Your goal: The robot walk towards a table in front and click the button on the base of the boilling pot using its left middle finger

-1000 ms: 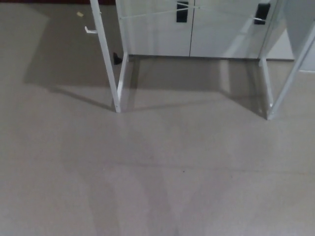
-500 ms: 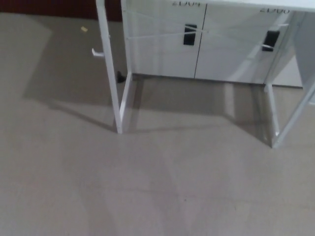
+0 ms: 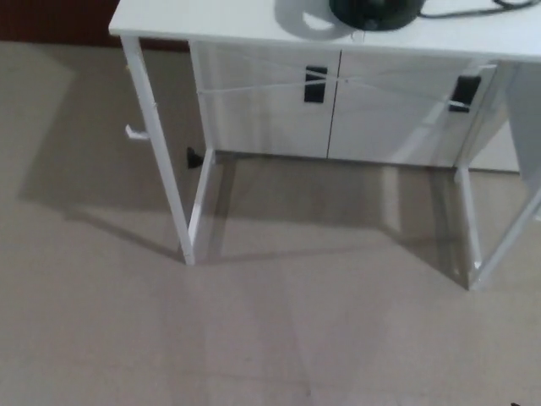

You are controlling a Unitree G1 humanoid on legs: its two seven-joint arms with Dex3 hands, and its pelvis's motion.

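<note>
The black base of the pot sits at the top edge of the frame on the white desk, its cord trailing right, above grey floor; neither hand shows.

The bench top is bare to the left of the pot base, which stands at the near edge with its cord trailing right. Below the bench, the floor lies open between the legs; cabinet doors close the back.
</note>
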